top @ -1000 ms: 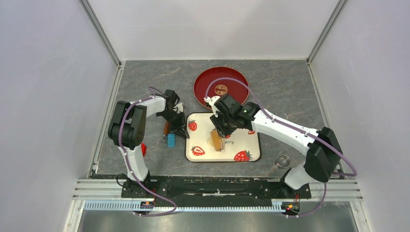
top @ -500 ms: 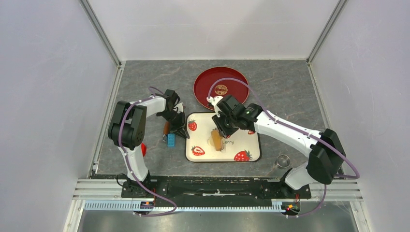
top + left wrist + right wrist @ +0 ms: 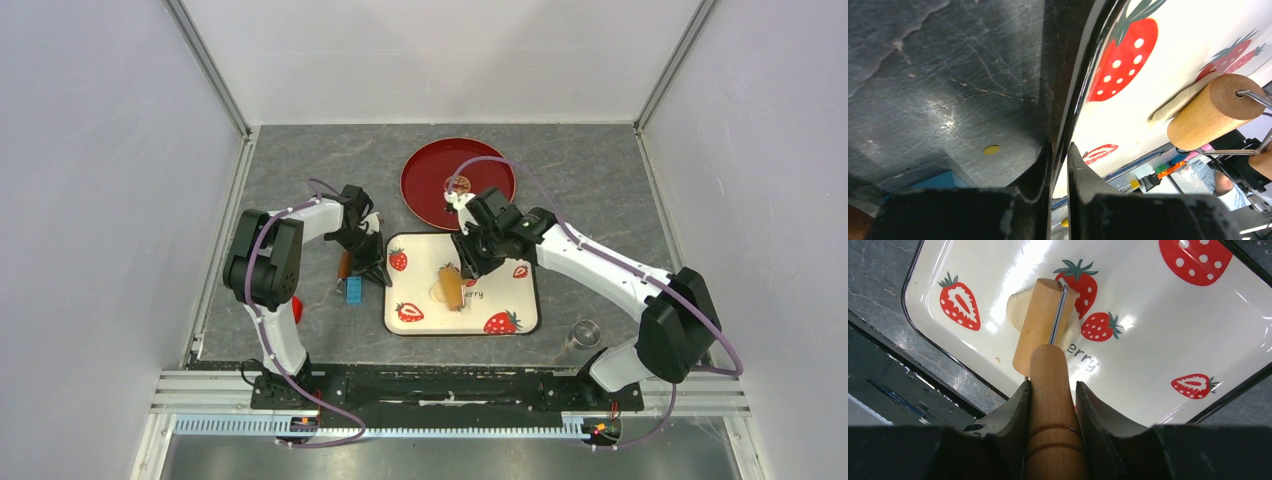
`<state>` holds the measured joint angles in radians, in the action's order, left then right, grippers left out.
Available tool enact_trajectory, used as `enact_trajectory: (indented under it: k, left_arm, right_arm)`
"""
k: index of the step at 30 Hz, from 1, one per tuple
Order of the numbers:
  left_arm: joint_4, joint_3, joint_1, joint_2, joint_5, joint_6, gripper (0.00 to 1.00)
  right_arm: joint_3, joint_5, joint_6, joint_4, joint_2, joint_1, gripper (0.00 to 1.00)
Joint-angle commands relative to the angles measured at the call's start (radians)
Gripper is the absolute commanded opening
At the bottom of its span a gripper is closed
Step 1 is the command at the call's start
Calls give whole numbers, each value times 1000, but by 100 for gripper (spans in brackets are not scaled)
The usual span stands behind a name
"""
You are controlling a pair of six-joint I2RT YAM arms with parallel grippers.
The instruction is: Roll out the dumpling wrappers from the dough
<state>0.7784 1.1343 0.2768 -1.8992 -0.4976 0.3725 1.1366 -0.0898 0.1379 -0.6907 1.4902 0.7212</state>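
Observation:
The dough (image 3: 1018, 302) is a flattened pale cream piece on the strawberry tray (image 3: 1168, 340), mostly under the wooden roller (image 3: 1040, 325). My right gripper (image 3: 1050, 390) is shut on the roller's wooden handle, with the barrel pressed on the dough. In the top view the roller (image 3: 452, 288) lies mid-tray with dough (image 3: 438, 290) showing at its left. My left gripper (image 3: 1059, 150) is shut on the tray's left rim (image 3: 1083, 85), at the tray's left edge in the top view (image 3: 376, 270). No round dumpling wrappers show.
A red plate (image 3: 440, 190) with a gold emblem lies behind the tray. A small metal ring cutter (image 3: 586, 333) stands at the front right. A blue block (image 3: 354, 290) and a brown-handled tool (image 3: 344, 265) lie left of the tray. A red object (image 3: 297, 308) is near the left arm's base.
My right gripper has moved slightly to the right; the roller and the visible dough look about the same. The left gripper has not moved.

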Motion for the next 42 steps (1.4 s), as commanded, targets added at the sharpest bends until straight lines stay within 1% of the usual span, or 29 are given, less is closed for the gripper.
enact_trajectory:
  k: [1,12,19,27,34,42]
  left_arm:
    - [9,-2,-14,15,151,20,2]
    - [21,7,-14,10,166,15,2]
    - [24,15,-14,6,169,18,2]
    - [31,15,-14,3,182,18,2]
    - [43,31,-14,0,201,25,2]
    - [42,36,-15,-6,202,29,2]
  right_arm:
    - [-83,354,-104,-176,69,-89,0]
    - [-85,379,-112,-191,73,-129,0]
    - [-87,433,-122,-202,70,-141,0]
    - [-107,455,-115,-202,68,-163,0]
    - [-108,507,-98,-218,56,-182,0]
    - [-136,518,-91,-222,42,-197,0]
